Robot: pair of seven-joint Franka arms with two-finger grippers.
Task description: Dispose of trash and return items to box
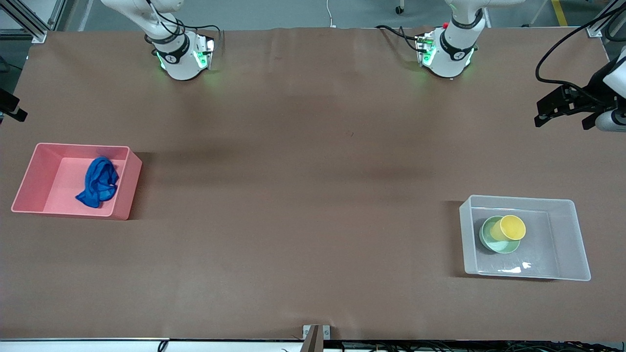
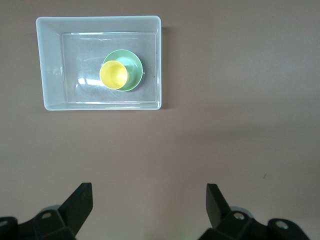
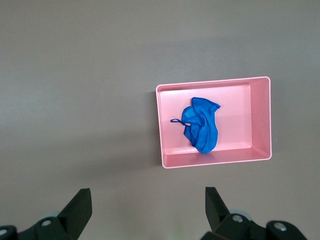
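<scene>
Nearest to the front camera, at the left arm's end of the bench [image 1: 303, 195], stands the clear box [image 1: 567, 239]. Its long axis runs along the bench, from one arm's end toward the other. Inside it lies the mint-green bowl [image 1: 494, 244], mouth up, and the yellow cup [image 1: 512, 228] sits in the bowl, also mouth up and leaning a little against the bowl's rim. Both rest in the part of the box toward the right arm's end.

A little farther from that camera, at the right arm's end, is the pink bin [image 1: 34, 181], with its long axis also along the bench. The blue trash [image 1: 99, 182] lies inside it as a crumpled wad, stretched slightly across the short way of the bin. In the right wrist view, the thin string loop [image 3: 177, 120] points out from the wad toward one short wall.

Judging from this, both parts of the task look done, and the step in hand is only to stay clear. To do it well, each arm should keep high and away from the bins, so that no finger catches a rim or the loop.

The left gripper [image 2: 149, 200] hangs high over bare bench near the box, jaws wide apart and holding nothing. The right gripper [image 3: 148, 200] hangs high over bare bench near the pink bin, jaws also wide apart and empty. Both arms wait.
</scene>
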